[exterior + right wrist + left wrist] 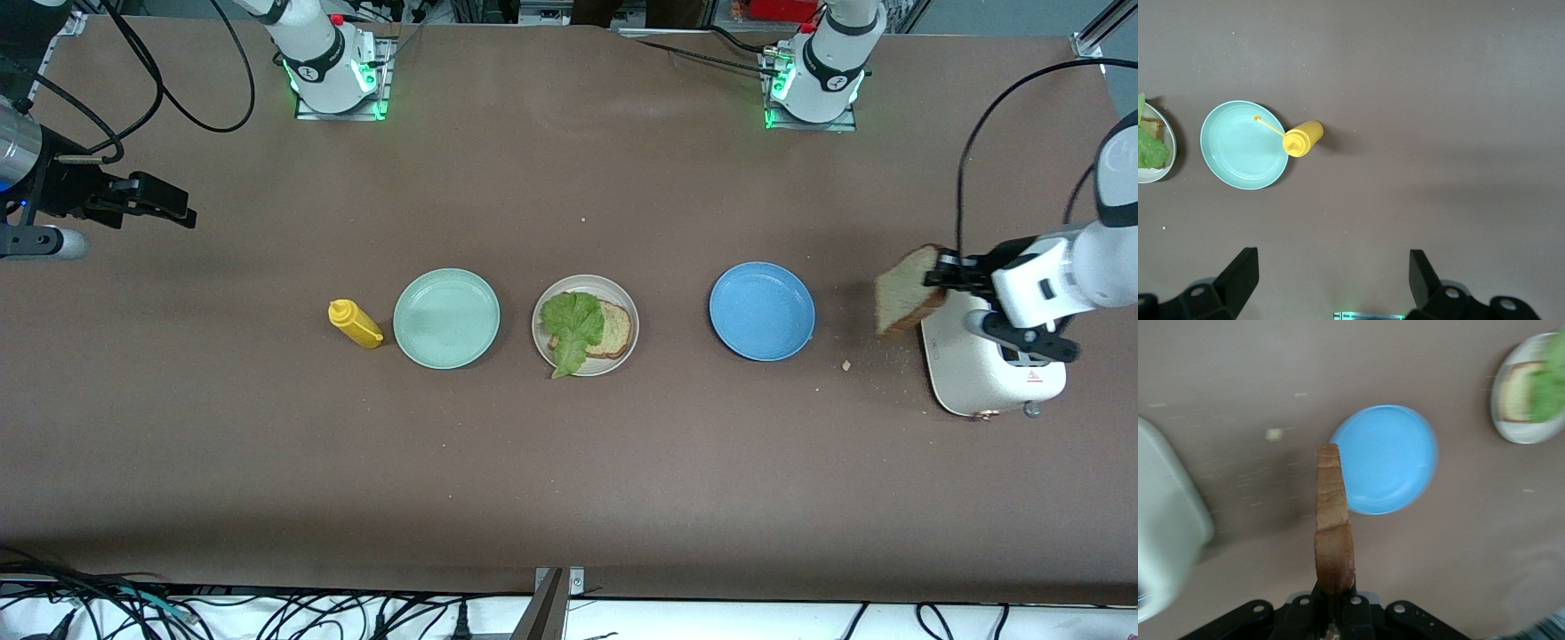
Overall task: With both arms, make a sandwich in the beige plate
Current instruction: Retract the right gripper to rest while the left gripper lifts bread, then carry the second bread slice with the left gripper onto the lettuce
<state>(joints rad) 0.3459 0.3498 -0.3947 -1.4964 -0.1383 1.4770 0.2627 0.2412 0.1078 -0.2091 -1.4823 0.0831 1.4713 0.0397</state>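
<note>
The beige plate (615, 287) sits mid-table and holds one tan bread slice (615, 331) with a ruffled green lettuce leaf (572, 327) lying partly over it. My left gripper (941, 277) is shut on a second bread slice (905, 300), which hangs on edge in the air over the toaster's edge. In the left wrist view that slice (1333, 513) stands up from the left gripper (1335, 590). My right gripper (167, 207) waits open and holds nothing, over the right arm's end of the table; its wrist view shows the right gripper (1331, 267) above bare table.
A white toaster (978, 378) stands at the left arm's end. A blue plate (762, 311) lies between toaster and beige plate. A mint-green plate (446, 318) and a lying yellow mustard bottle (356, 324) are toward the right arm's end. Crumbs dot the table near the toaster.
</note>
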